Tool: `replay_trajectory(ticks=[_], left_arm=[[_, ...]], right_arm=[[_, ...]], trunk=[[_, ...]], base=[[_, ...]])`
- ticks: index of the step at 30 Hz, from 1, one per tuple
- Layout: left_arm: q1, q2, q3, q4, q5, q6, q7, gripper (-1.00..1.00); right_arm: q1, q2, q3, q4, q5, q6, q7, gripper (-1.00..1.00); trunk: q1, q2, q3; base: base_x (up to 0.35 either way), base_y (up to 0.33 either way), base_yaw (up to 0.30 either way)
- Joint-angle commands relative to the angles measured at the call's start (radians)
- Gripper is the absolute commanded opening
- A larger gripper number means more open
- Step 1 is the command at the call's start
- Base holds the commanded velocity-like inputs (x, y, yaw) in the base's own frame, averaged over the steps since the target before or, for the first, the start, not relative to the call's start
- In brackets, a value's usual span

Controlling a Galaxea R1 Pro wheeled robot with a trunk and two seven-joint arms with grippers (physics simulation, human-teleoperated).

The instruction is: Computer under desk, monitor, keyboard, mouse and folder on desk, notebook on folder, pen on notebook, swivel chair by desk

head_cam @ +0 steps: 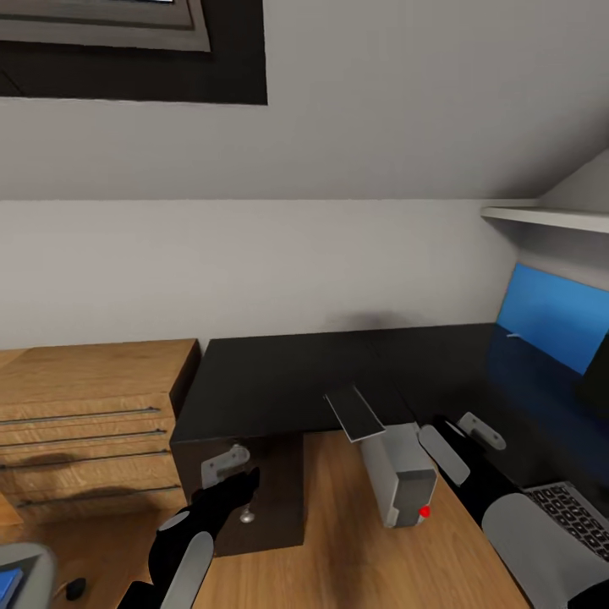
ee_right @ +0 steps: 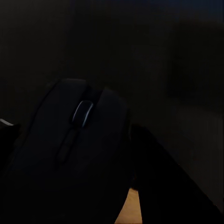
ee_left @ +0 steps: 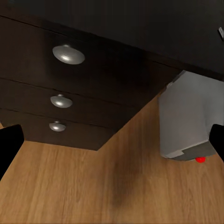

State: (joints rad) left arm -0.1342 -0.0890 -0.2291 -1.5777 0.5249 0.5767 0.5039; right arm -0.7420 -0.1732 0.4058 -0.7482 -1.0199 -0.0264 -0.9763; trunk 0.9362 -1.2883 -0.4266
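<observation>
Mouse in the right gripper, carried to the desk

The right wrist view shows a black mouse (ee_right: 77,154) with its scroll wheel up, a dark finger (ee_right: 163,177) close against its side: the right gripper (head_cam: 461,431) looks clenched on it, above the desk (head_cam: 279,381) edge near the computer (head_cam: 397,478). It is light, rigid and smooth-shelled, so likely slippery; gripping across its flanks suits best. The left gripper (ee_left: 112,149) hangs released before the drawers (ee_left: 70,93).

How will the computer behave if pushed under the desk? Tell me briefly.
The computer looks like a rigid box, so it would probably slide whole over the smooth wood floor. It looks narrow for its height, so a high push might tip it.
</observation>
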Motion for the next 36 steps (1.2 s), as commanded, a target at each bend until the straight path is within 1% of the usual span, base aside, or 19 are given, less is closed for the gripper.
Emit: replay_trajectory(ticks=[1, 3, 7, 8, 10, 11, 13, 14, 15, 19, 21, 23, 24, 25, 28, 30, 31, 33, 36], left_arm=[[-0.001, 0.0, -0.001, -0.001, 0.01, 0.002, 0.01, 1.0], [-0.001, 0.0, -0.002, -0.001, 0.01, 0.002, 0.01, 1.0], [0.006, 0.0, -0.003, -0.002, 0.009, 0.002, 0.01, 1.0], [0.008, 0.0, -0.004, -0.002, 0.009, 0.002, 0.01, 1.0], [0.01, 0.0, -0.005, -0.002, 0.008, 0.002, 0.01, 1.0], [0.011, 0.0, -0.006, -0.002, 0.008, 0.002, 0.01, 1.0], [0.012, 0.0, -0.008, -0.002, 0.008, 0.002, 0.01, 1.0], [0.013, 0.0, -0.018, -0.002, 0.008, 0.002, 0.01, 1.0], [0.013, 0.0, -0.024, -0.002, 0.008, 0.002, 0.01, 1.0], [0.013, 0.0, -0.034, -0.002, 0.008, 0.002, 0.01, 1.0], [0.013, 0.0, -0.035, -0.002, 0.008, 0.002, 0.01, 1.0], [0.013, 0.0, -0.036, -0.002, 0.008, 0.002, 0.01, 1.0], [0.013, 0.0, -0.036, -0.002, 0.008, 0.002, 0.01, 1.0], [0.013, 0.0, -0.036, -0.002, 0.009, 0.002, 0.01, 1.0], [0.013, 0.0, -0.036, -0.002, 0.009, 0.002, 0.01, 1.0], [0.013, 0.0, -0.039, -0.003, 0.009, 0.002, 0.01, 1.0], [0.013, -0.001, -0.048, -0.003, 0.009, 0.002, 0.01, 1.0], [0.013, -0.001, -0.087, -0.007, 0.009, 0.002, 0.01, 1.0], [0.013, 0.0, -0.115, -0.017, 0.009, 0.002, 0.01, 1.0]], right_arm=[[-0.002, -0.002, 0.005, 0.013, -0.01, -0.007, 0.009, -1.0], [-0.002, -0.004, -0.003, 0.031, -0.009, -0.007, 0.03, -1.0], [-0.003, -0.011, -0.022, 0.049, -0.009, -0.007, 0.039, -1.0], [-0.004, -0.015, -0.033, 0.074, -0.009, -0.007, 0.046, -1.0], [-0.007, -0.017, -0.04, 0.115, -0.009, -0.008, 0.069, -1.0], [-0.009, -0.019, -0.042, 0.145, -0.009, -0.013, 0.092, -1.0], [-0.022, -0.02, -0.045, 0.199, -0.009, -0.03, 0.134, -1.0], [-0.038, -0.021, -0.046, 0.243, -0.009, -0.054, 0.154, -1.0], [-0.046, -0.023, -0.047, 0.262, -0.009, -0.064, 0.159, -1.0], [-0.058, -0.049, -0.055, 0.294, -0.012, -0.093, 0.168, -1.0], [-0.06, -0.062, -0.121, 0.304, -0.013, -0.141, 0.17, -1.0], [-0.061, -0.067, -0.199, 0.321, -0.012, -0.164, 0.175, -1.0], [-0.061, -0.07, -0.224, 0.329, -0.012, -0.17, 0.182, -1.0], [-0.061, -0.074, -0.241, 0.335, -0.012, -0.174, 0.188, -1.0], [-0.061, -0.083, -0.263, 0.342, -0.011, -0.179, 0.198, -1.0], [-0.061, -0.096, -0.269, 0.344, -0.012, -0.18, 0.199, -1.0], [-0.061, -0.101, -0.271, 0.346, -0.012, -0.18, 0.199, -1.0], [-0.061, -0.107, -0.273, 0.351, -0.012, -0.18, 0.2, -1.0], [-0.061, -0.111, -0.273, 0.356, -0.011, -0.179, 0.201, -1.0]], trunk=[[0.001, -0.001, -0.001], [0.001, -0.001, -0.001], [0.001, -0.001, -0.001], [0.001, -0.001, -0.001], [0.001, -0.001, -0.001], [0.001, -0.001, -0.001], [0.001, -0.001, -0.001], [0.001, -0.001, -0.001], [0.001, -0.001, -0.001], [0.001, -0.001, -0.001], [0.001, -0.001, -0.001], [0.001, -0.001, -0.001], [0.001, -0.001, -0.001], [0.001, -0.001, -0.001], [0.001, -0.001, -0.001], [0.001, -0.001, -0.001], [0.001, -0.001, -0.001], [0.001, -0.001, -0.001], [0.001, -0.001, -0.001]], base=[[0.322, 0.0, 0.0], [0.322, -0.007, 0.0], [0.316, -0.067, 0.0], [0.276, -0.127, 0.0], [0.234, -0.133, 0.0], [0.174, -0.112, 0.0], [0.095, -0.062, 0.0], [0.03, -0.02, 0.0], [0.019, -0.013, 0.0], [0.008, -0.005, 0.0], [0.002, -0.001, 0.0], [0.0, 0.0, 0.0], [0.0, 0.0, 0.0], [0.0, 0.0, 0.0], [0.0, 0.0, 0.0], [0.0, 0.0, 0.0], [0.0, 0.0, 0.0], [0.0, 0.0, 0.0], [0.0, 0.0, 0.0]])
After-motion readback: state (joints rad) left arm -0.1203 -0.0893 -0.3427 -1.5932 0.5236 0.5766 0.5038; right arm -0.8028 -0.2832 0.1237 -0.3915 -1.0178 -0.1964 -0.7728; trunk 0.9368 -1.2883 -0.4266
